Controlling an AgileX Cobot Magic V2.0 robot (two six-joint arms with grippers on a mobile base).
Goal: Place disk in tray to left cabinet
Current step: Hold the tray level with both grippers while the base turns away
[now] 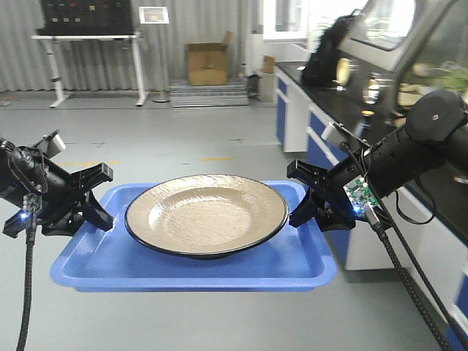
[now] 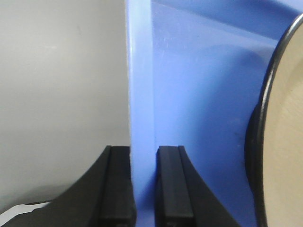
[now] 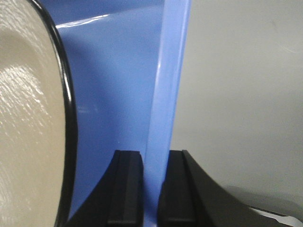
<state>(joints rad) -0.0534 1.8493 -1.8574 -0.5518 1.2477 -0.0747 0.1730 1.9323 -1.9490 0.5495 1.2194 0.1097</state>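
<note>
The tan disk [image 1: 207, 214] with its dark rim lies in the blue tray [image 1: 190, 267], which hangs in the air over the grey floor. My left gripper [image 1: 101, 196] is shut on the tray's left rim [image 2: 140, 118]. My right gripper [image 1: 301, 191] is shut on the tray's right rim [image 3: 168, 109]. The disk's edge shows at the right of the left wrist view [image 2: 284, 132] and at the left of the right wrist view [image 3: 28, 118]. The cabinet is in view on the right.
A black-topped counter with blue fronts [image 1: 322, 110] runs along the right side, close to my right arm. A white table [image 1: 91, 58] and a cardboard box [image 1: 207, 64] stand at the far back. Grey floor [image 1: 183, 139] lies ahead.
</note>
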